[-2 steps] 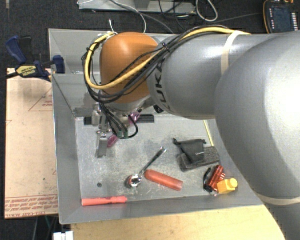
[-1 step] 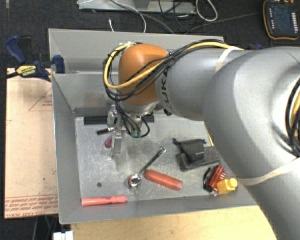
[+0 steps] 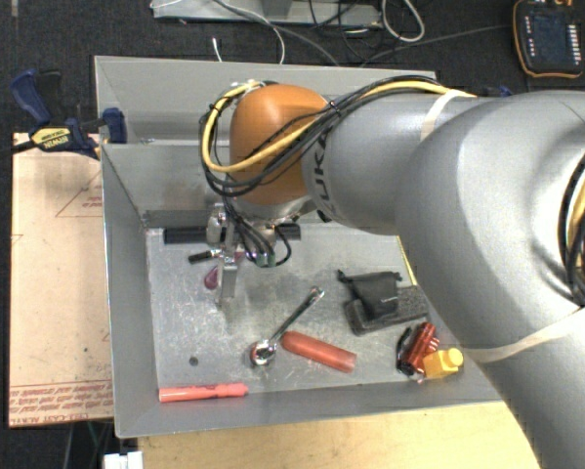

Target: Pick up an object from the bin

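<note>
My gripper (image 3: 229, 277) hangs under the orange wrist cover, low over the back left part of the bin floor. A small purple-red thing (image 3: 212, 279) lies right beside it on the left, touching or nearly touching it. A thin black pen-like piece (image 3: 204, 256) sticks out to the left just above that. A black marker (image 3: 187, 234) lies along the back wall behind the gripper. A metal ratchet wrench lies slanted on the floor to the gripper's front right.
An orange-red cylinder (image 3: 318, 352) lies by the ratchet wrench's head. A pink marker (image 3: 202, 393) rests along the front wall. A black stapler-like block (image 3: 382, 301) and a red, black and yellow tool (image 3: 426, 352) sit at the right, under the arm.
</note>
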Robot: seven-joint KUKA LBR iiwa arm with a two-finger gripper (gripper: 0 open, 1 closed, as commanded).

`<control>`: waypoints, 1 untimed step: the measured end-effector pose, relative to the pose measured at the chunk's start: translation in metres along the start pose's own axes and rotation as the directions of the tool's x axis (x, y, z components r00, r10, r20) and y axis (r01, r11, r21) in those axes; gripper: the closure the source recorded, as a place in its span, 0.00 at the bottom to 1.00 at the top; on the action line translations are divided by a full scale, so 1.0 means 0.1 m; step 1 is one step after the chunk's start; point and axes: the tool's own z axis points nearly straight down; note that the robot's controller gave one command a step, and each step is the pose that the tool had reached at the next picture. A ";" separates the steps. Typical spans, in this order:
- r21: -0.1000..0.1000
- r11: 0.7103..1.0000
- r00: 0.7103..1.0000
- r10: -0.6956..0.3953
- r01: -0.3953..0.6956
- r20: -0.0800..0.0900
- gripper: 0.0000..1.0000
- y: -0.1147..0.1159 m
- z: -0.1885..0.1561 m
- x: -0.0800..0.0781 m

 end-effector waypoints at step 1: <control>0.000 0.949 0.949 -0.317 0.317 -0.003 0.00 0.24 0.00 -0.01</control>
